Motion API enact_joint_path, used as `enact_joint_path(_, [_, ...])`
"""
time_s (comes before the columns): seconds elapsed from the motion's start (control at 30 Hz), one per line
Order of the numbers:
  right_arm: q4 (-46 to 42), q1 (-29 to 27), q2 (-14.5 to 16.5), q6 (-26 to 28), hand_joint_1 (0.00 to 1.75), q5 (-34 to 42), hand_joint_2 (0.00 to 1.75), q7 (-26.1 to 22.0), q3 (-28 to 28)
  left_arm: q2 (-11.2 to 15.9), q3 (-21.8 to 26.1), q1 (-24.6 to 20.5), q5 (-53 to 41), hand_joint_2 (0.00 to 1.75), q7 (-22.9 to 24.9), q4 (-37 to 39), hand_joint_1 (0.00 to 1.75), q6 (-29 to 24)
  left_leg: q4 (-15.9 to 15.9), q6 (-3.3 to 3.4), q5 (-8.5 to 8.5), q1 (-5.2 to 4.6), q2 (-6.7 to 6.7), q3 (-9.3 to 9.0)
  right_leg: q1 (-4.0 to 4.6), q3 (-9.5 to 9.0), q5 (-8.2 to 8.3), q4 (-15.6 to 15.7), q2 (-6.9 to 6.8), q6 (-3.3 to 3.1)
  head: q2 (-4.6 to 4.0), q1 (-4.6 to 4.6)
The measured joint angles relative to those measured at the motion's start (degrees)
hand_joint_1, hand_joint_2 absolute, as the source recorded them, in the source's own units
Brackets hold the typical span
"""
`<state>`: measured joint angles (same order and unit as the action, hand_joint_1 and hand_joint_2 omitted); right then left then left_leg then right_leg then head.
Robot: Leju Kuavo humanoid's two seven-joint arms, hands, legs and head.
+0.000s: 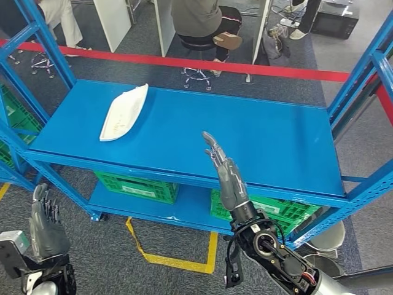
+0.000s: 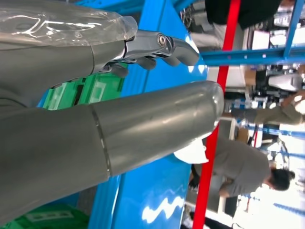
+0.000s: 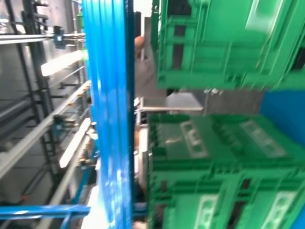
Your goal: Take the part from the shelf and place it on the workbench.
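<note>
Head view: smooth white curved part [image 1: 124, 112] lies on glossy blue shelf [image 1: 278, 141]; both hands [image 1: 226, 172] [image 1: 45, 228] empty, fingers apart.

Green crates [image 1: 139, 186] sit on the lower tier; a seated person [image 1: 204, 18] beyond.

The head camera looks forward and down from high up onto the blue shelf [image 1: 185, 132], both arms entering from below. The left wrist camera sits close behind its hand [image 2: 107, 129], turned sideways, facing along the same shelf. The right wrist camera, also sideways, faces the green crates [image 3: 223, 157] under it from nearby.
</note>
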<state>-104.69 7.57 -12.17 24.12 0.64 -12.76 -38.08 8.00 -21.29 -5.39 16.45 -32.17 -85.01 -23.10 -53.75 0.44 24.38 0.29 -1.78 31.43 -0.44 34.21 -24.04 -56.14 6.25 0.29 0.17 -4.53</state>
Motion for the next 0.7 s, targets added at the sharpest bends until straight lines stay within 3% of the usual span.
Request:
enact_joint_path(0.03, [0.13,0.01,0.04,0.14,0.00,-0.24,0.00,0.04,-0.30,-0.05,0.01,-0.08,-0.01,0.00,0.07,-0.01,0.00,-0.04,0.35,0.29,-0.13,0.10,0.72,-0.23,0.07,0.93,-1.20,-1.81,-1.71,0.23,0.00,-0.18])
enact_joint_path(0.1, [0.42,-0.02,0.07,0.39,0.00,-0.54,0.00,0.16,-0.79,-0.09,0.00,-0.05,-0.01,0.00,0.21,-0.02,0.00,-0.25,0.57,0.62,-0.12,0.04,2.12,-0.43,0.00,4.16,-5.08,-8.94,-4.96,0.74,0.00,-0.55])
enact_joint_path(0.17, [0.68,-0.23,0.13,0.55,0.00,-0.84,0.00,0.31,-1.22,-0.11,-0.03,0.04,0.02,0.00,0.38,-0.02,0.00,-0.52,0.55,0.69,0.00,0.01,3.63,-0.45,-0.31,7.21,-7.61,-15.67,-5.67,1.31,0.00,-0.66])
enact_joint_path(0.2, [0.81,-0.36,0.16,0.62,0.00,-0.98,0.00,0.37,-1.41,-0.13,-0.06,0.06,0.02,0.00,0.43,-0.02,0.00,-0.63,0.53,0.61,0.08,0.02,4.36,-0.49,-0.48,7.33,-7.34,-16.22,-5.83,1.53,0.00,-0.70])
enact_joint_path(0.23, [0.91,-0.47,0.17,0.68,0.00,-1.10,0.00,0.45,-1.57,-0.16,-0.08,0.07,0.03,0.00,0.47,-0.02,0.00,-0.70,0.51,0.48,0.20,0.05,5.04,-0.58,-0.62,6.18,-6.02,-14.26,-6.17,1.67,0.00,-0.75])
enact_joint_path(0.27, [0.98,-0.53,0.18,0.73,0.00,-1.18,0.00,0.53,-1.69,-0.19,-0.10,0.06,0.03,0.00,0.47,-0.02,0.00,-0.81,0.46,0.29,0.35,0.07,5.69,-0.74,-0.71,3.98,-4.11,-10.33,-6.92,1.73,0.00,-0.80])
enact_joint_path(0.3, [1.03,-0.55,0.19,0.77,0.00,-1.27,0.00,0.61,-1.80,-0.21,-0.10,0.06,0.03,0.00,0.48,-0.03,0.00,-0.92,0.38,0.02,0.56,-0.02,6.27,-0.91,-0.61,1.58,-2.59,-5.89,-8.43,1.70,0.00,-0.89])
enact_joint_path(0.37, [1.09,-0.57,0.25,0.77,0.00,-1.44,0.00,0.74,-2.01,-0.23,-0.10,0.06,0.04,0.00,0.50,-0.06,0.00,-1.12,0.15,-0.56,0.94,-0.31,7.34,-1.17,-0.24,-1.70,-1.03,-0.10,-10.43,1.00,0.00,-0.88])
enact_joint_path(0.4, [1.12,-0.63,0.29,0.77,0.00,-1.53,0.00,0.79,-2.11,-0.22,-0.10,0.06,0.06,0.00,0.53,-0.10,0.00,-1.16,0.09,-0.83,1.03,-0.46,7.91,-1.25,0.00,-2.10,-1.05,0.72,-10.59,0.55,0.00,-0.77])
enact_joint_path(0.47, [1.15,-0.82,0.36,0.77,0.00,-1.68,0.00,0.86,-2.31,-0.24,-0.11,0.06,0.14,0.00,0.62,-0.25,0.00,-1.25,-0.02,-1.42,1.27,-0.35,8.79,-1.39,0.11,-2.12,-0.78,0.92,-9.00,-0.37,0.00,-0.55])
enact_joint_path(0.53, [1.16,-0.92,0.42,0.75,0.00,-1.88,0.00,0.92,-2.40,-0.22,-0.14,0.05,0.21,0.00,0.67,-0.43,0.00,-1.41,-2.25,-2.04,2.99,0.01,6.59,-0.65,-0.03,-2.20,-0.47,1.20,-7.63,-1.03,0.00,-0.34])
enact_joint_path(0.6, [1.16,-0.95,0.56,0.66,0.00,-2.04,0.00,0.95,-2.46,-0.13,-0.16,0.20,0.31,0.00,0.67,-0.57,0.00,-1.61,-9.49,-2.36,6.81,0.23,3.18,2.65,-0.14,-2.19,-0.32,1.31,-6.32,-1.43,0.00,-0.01])
enact_joint_path(0.67, [1.17,-1.04,0.66,0.58,0.00,-2.10,0.00,0.98,-2.52,-0.04,-0.18,0.53,0.40,0.00,0.69,-0.61,0.00,-1.67,-17.31,-2.40,9.63,0.23,2.16,6.74,-0.07,-2.11,-0.27,1.30,-4.82,-1.60,0.00,0.10])
enact_joint_path(0.7, [1.17,-1.11,0.68,0.58,0.00,-2.11,0.00,1.01,-2.55,-0.01,-0.19,0.67,0.42,0.00,0.70,-0.61,0.00,-1.67,-18.50,-2.33,9.36,0.23,2.07,7.63,-0.04,-2.11,-0.26,1.29,-3.98,-1.62,0.00,0.12])
